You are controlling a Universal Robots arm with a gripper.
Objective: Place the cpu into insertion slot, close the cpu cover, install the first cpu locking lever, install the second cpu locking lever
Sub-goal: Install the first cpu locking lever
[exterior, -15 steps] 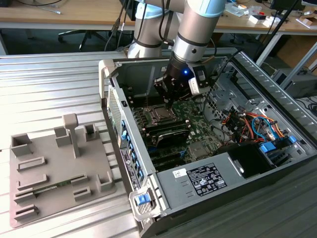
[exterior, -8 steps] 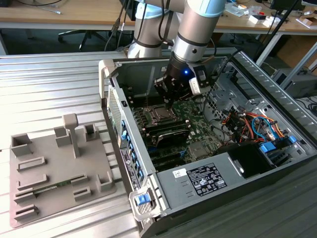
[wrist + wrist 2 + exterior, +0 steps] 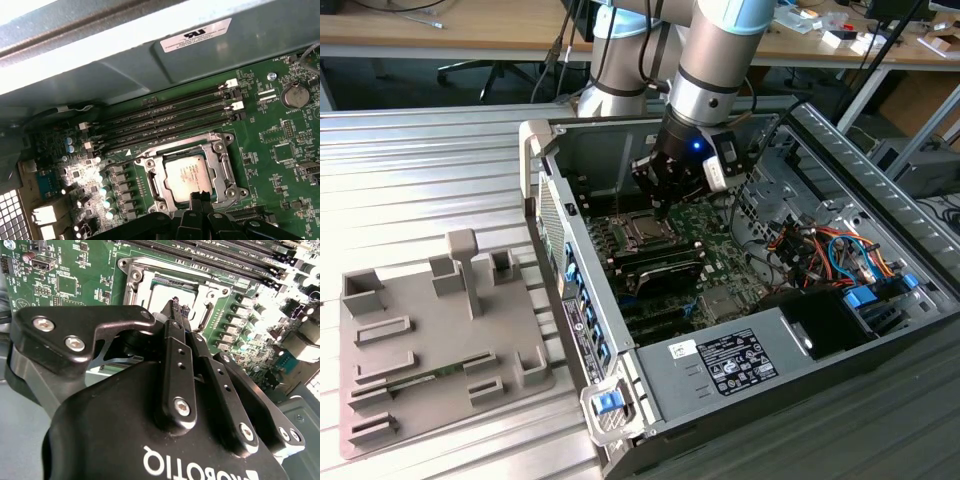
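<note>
Gripper [image 3: 201, 196] clenched, empty, tips poised at cpu cover [image 3: 220, 160] edge, apparently to work the latch; cpu [image 3: 188, 171] already seated in insertion slot [image 3: 156, 177].

Socket top open above cpu cover [image 3: 186, 172]. Memory slots [image 3: 165, 117] flank one side. Case wall [image 3: 545, 215] rises near.

Cpu [image 3: 186, 176]: small square chip, dull silver face up, seated flat in the insertion slot [image 3: 151, 185], edges parallel to it. Slot: square socket with shiny metal rim on green board, beside the long black memory slots. Cpu cover [image 3: 223, 162]: thin silver frame with cut-out centre, lying down flat around the chip. In the exterior view the slot [image 3: 642, 232] sits inside the open case, near its back wall.
</note>
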